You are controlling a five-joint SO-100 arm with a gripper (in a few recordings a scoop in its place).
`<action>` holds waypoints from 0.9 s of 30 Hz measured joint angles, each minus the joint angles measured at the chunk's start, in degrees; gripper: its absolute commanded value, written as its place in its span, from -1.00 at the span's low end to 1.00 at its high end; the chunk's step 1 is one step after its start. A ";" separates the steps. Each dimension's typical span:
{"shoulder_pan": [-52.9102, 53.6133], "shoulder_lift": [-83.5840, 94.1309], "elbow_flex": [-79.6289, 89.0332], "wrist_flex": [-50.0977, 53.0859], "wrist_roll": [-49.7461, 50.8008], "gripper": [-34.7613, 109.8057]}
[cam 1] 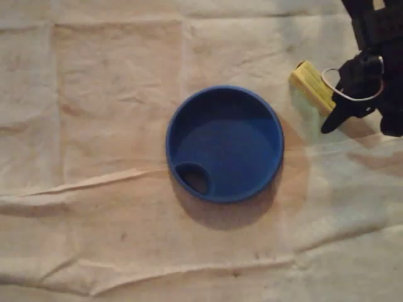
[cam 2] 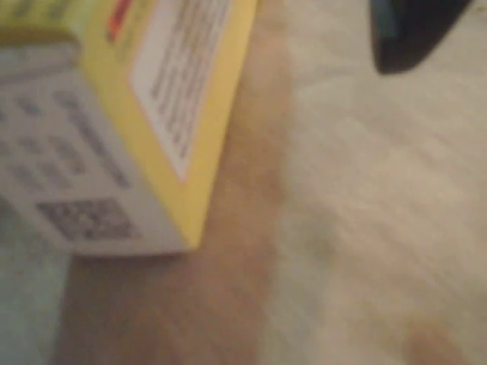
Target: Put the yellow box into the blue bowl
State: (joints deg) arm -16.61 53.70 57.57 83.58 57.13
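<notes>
**Yellow box [cam 1: 312, 85] outside blue bowl [cam 1: 225, 143], pincer [cam 1: 345, 104] beside it**

Box lies on the cloth-covered bench [cam 1: 94, 126], up and right of the bowl in the overhead view, not touching it. Pincer is just right of the box. 1 dark finger [cam 2: 411, 30] in the wrist view is clear of the box. Can't tell if the pincer is apart or together.

1. I work over a pale cream cloth [cam 1: 101, 82] that covers the whole surface in the overhead view.
2. A raised crease [cam 1: 94, 182] runs across its left half.
3. A second fold [cam 1: 164, 272] lies lower down.
4. Faint straight fold lines [cam 1: 182, 50] mark the upper part.
5. A brownish stain [cam 1: 374, 160] sits near the right edge.
6. My wrist view blurs the weave.
</notes>
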 measured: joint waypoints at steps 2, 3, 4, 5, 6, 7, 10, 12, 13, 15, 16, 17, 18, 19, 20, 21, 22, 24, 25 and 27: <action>0.00 0.00 0.00 0.00 0.00 0.01; 0.00 0.00 0.00 0.00 0.00 0.01; 0.00 0.00 0.00 0.00 0.00 0.01; 0.00 0.00 0.00 0.00 0.00 0.01; 0.00 0.00 0.00 0.00 0.00 0.01; 0.00 0.00 0.00 0.00 0.00 0.01; 0.00 0.00 0.00 0.00 0.00 -0.03; 0.00 0.00 0.00 0.00 0.00 -0.10; 0.00 0.00 0.00 0.00 0.00 -0.14; 0.00 0.00 0.00 0.00 0.00 -0.23; 0.00 0.00 0.00 0.00 0.00 -0.27; 0.00 0.00 0.00 0.00 0.00 -0.30; 0.00 0.00 0.00 0.00 0.00 -0.34; 0.00 0.00 0.00 0.00 0.00 -0.37; 0.00 0.00 0.00 0.00 0.00 -0.40; 0.00 0.00 0.00 -0.09 0.00 -0.43; 0.00 0.00 -0.09 -0.09 0.00 -0.45; 0.00 0.00 -0.09 -0.62 0.00 -0.50; 0.00 -0.18 -0.09 -0.62 0.00 -0.52; 0.00 -0.79 -0.26 -0.62 0.00 -0.53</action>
State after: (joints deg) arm -16.61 52.91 57.30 82.97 57.13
